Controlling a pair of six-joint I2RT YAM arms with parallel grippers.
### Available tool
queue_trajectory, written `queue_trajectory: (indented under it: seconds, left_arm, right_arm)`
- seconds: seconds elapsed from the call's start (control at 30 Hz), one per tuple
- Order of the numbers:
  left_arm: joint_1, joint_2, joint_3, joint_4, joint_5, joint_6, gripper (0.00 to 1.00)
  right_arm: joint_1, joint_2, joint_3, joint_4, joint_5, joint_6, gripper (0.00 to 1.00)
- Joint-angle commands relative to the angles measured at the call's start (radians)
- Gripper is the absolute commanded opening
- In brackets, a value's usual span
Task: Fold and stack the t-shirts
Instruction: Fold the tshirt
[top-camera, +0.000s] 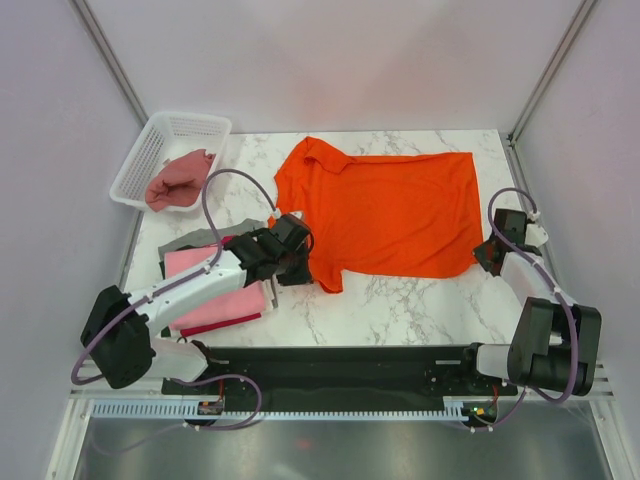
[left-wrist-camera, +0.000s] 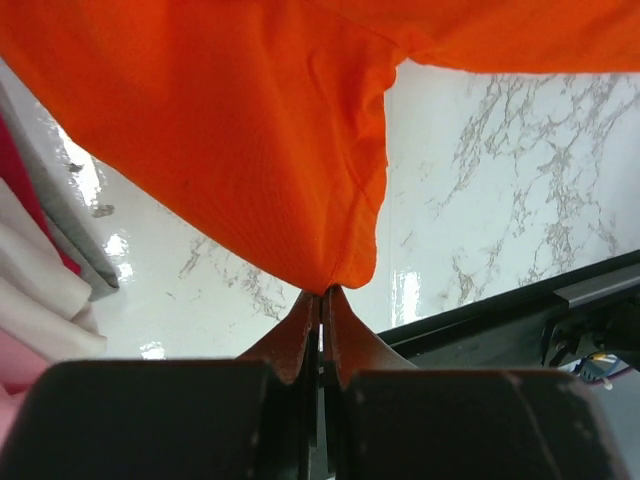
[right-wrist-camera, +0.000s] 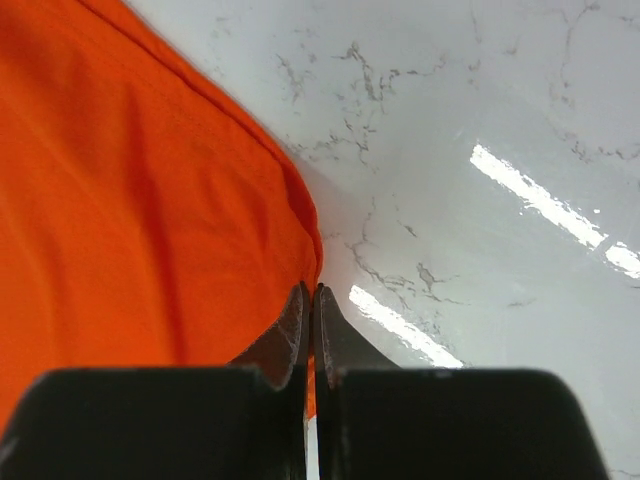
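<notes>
Left wrist view: left gripper (left-wrist-camera: 321, 295) is pinching the near sleeve of the orange t-shirt (left-wrist-camera: 230, 130), jaws closed on the cloth.
Right wrist view: right gripper (right-wrist-camera: 309, 290) is clamping the same shirt's near hem corner.
Pink t-shirt (top-camera: 225, 305): is lying folded just left of the left gripper.
Orange t-shirt: is lying flat on the table (top-camera: 400, 300), collar left, hem right; its long axis is running arm to arm.
Relation: whole shirt is spreading beyond both grippers, so the fold is probably going away from the bases.
Basket (top-camera: 165, 128): is holding a dusty rose t-shirt (top-camera: 178, 182), far left.
</notes>
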Motion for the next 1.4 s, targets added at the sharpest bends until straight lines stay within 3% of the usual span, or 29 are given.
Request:
queue_trajectory:
  seconds: [0.0,0.43,1.03,1.37]
  left_arm:
    - [0.044,-0.02,0.06,-0.048,0.018,0.076,0.02]
    - [0.188,0.062,0.256,-0.065,0.038,0.175,0.02]
    - [0.354,0.341,0.618,-0.094,0.084,0.201,0.02]
    - [0.381,0.501,0.799,-0.133,0.084,0.224,0.02]
  right_arm:
    - [-0.001,-0.009,0.078,-0.044,0.028,-0.008,0.0]
    - [-0.001,0.121,0.255,-0.077,-0.009,0.047,0.0]
    - [-0.002,0.37,0.517,-0.092,-0.05,0.112,0.0]
    - [-0.004,0.505,0.658,-0.11,-0.073,0.145,0.0]
